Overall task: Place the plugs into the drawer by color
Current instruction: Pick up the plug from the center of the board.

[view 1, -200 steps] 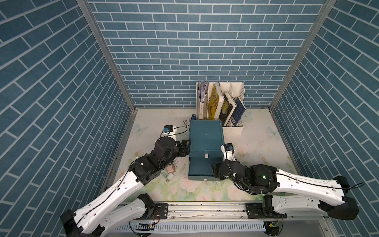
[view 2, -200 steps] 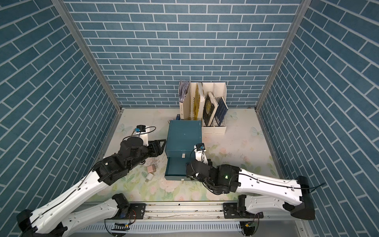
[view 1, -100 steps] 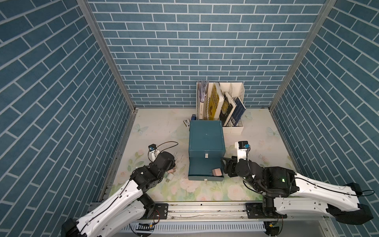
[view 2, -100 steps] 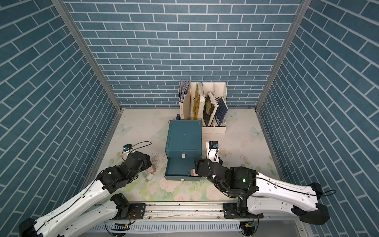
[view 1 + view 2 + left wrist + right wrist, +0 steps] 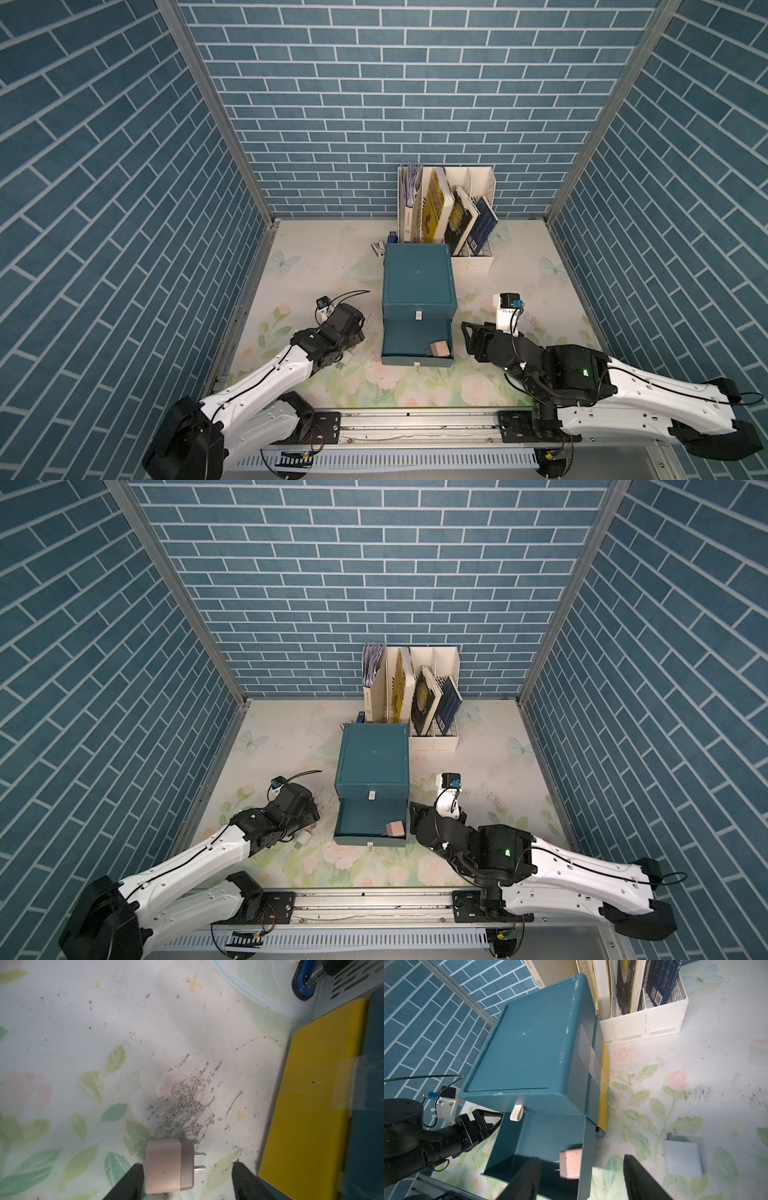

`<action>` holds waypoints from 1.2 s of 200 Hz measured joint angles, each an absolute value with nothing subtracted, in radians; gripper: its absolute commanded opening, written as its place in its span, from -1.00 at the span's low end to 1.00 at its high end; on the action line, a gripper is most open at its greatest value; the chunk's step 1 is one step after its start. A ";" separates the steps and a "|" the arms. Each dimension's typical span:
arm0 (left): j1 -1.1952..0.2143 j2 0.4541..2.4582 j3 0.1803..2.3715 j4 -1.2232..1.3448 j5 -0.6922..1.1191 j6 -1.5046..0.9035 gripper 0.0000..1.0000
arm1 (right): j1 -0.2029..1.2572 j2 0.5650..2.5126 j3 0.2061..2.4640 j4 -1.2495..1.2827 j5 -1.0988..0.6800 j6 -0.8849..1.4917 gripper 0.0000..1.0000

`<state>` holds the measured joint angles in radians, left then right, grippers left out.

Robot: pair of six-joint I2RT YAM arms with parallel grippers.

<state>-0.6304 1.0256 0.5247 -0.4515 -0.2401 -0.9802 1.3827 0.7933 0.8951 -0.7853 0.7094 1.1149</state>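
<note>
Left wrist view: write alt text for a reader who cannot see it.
A pink plug lies on a scuffed floral mat between the fingers of the open left tool, its prongs pointing toward a teal box on a yellow base. A blue stick lies farther off.

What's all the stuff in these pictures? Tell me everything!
box: one, teal, mid-table
drawer: one open, teal, pulled out at the box's front
pink plugs: two, pink, one in the open drawer, one between the left jaws
white plugs: two, white, one beside the drawer, one next to the loose pink plug
stick: one, dark blue, behind the box
rack: one, white, by the back wall
books: three, yellow, black, blue, in the rack
left gripper: one, black, jaws open astride a pink plug
right gripper: one, black, jaws open, beside the drawer
</note>
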 measured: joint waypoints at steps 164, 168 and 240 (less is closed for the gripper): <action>-0.567 1.076 0.443 -0.341 -0.159 -0.929 0.25 | 1.368 0.785 0.879 -0.801 0.721 1.148 0.33; -0.566 1.080 0.443 -0.338 -0.159 -0.927 0.25 | 1.368 0.788 0.879 -0.801 0.721 1.148 0.33; -0.561 1.140 0.443 -0.315 -0.159 -0.920 0.11 | 1.359 0.795 0.879 -0.801 0.719 1.148 0.33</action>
<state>-0.5610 1.1400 0.4427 -0.3149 -0.1585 -0.9199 1.3586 0.7948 0.8787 -0.8005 0.7189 1.1481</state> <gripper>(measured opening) 0.571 0.667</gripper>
